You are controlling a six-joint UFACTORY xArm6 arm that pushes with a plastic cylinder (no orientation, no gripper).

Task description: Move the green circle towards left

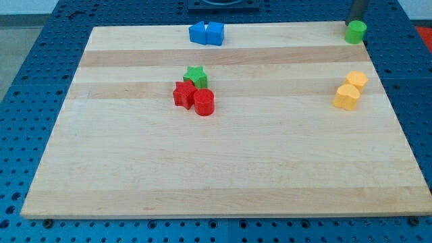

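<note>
While our rod comes down from the view's top-right corner, our tip [354, 21] sits right at the upper edge of the green circle [356, 32], touching it or very nearly so; the block hides the very end, so we cannot tell which. We carry no hand at all, only this straight dark rod, so nothing opens, closes or holds.

From our tip, the green circle lies immediately toward the view's bottom, tucked into the far right corner of the tabletop [223, 169], close to its top edge. That is the relation the coming move turns on: the block must travel toward the view's left, yet our tip stands behind it and not on its right side. We judge that we need to come round to the block's right flank before a push would send it leftward; a shove from where we are would likely drive it down the board instead.

Farther out from our tip, toward the view's bottom, two yellow blocks [351, 90] sit touching one another, well clear of the leftward path. Far to our left along the top edge lie two blue blocks [206, 33], pressed together, roughly in line with that path. Beyond them, lower and leftward, a green star [196, 75] leans against a red star-like block [183, 94] and a red cylinder [204, 102].
</note>
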